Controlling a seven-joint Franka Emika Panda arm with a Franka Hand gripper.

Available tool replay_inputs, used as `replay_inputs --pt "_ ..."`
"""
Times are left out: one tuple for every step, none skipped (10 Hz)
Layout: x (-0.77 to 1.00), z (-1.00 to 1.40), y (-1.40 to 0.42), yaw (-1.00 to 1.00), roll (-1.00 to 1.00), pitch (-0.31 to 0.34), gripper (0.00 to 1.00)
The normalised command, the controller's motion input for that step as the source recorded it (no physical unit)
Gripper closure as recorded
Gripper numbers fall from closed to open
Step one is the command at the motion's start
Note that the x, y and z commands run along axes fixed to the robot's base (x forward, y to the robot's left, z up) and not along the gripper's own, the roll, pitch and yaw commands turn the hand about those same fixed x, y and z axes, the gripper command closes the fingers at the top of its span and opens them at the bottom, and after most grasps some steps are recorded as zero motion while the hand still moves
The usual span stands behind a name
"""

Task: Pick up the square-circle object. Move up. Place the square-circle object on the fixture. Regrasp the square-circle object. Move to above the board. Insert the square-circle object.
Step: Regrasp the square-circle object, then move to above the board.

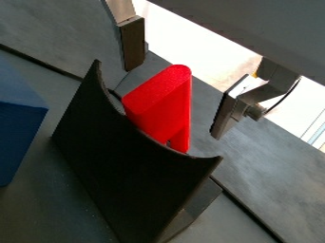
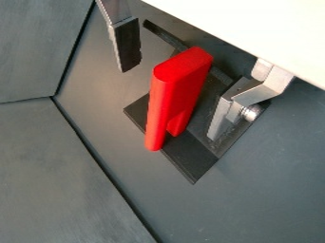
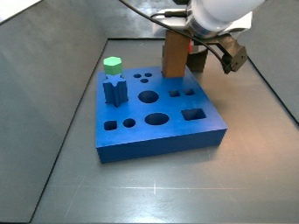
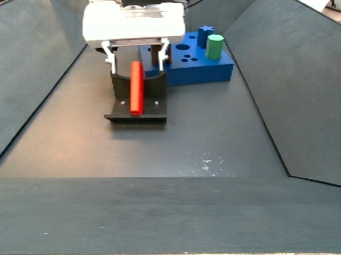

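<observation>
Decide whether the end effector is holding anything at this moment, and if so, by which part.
Nothing is held. The end effector is open, its fingers standing clear on either side of the square-circle object, which leans on the fixture.

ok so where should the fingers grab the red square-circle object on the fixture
Probably its upper half. The square-circle object leans lengthwise against the fixture, lower end at the base plate, long side faces bare. The open gripper already straddles it, one of its fingers on each side, so come from above and close across its width.
</observation>
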Motion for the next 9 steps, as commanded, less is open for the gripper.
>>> replay_inputs --pt "0.05 -0.62 0.00 -0.01 0.07 -0.004 0.00" --pt "0.05 -0.62 0.00 -0.01 0.07 -0.004 0.00" --pt "0.05 -0.62 0.00 -0.01 0.07 -0.004 0.00" --pt "0.05 -0.62 0.00 -0.01 0.07 -0.004 0.00" --pt "0.00 0.00 0.00 0.00 0.00 0.000 1.00" --pt "0.10 1.00 0.04 -0.20 0.05 -0.123 1.00" --pt "0.10 1.00 0.04 -0.20 0.05 -0.122 1.00" --pt "0.08 1.00 0.03 -0.20 0.01 -0.056 1.00" --pt "0.07 1.00 0.03 -0.19 -0.01 -0.008 1.00"
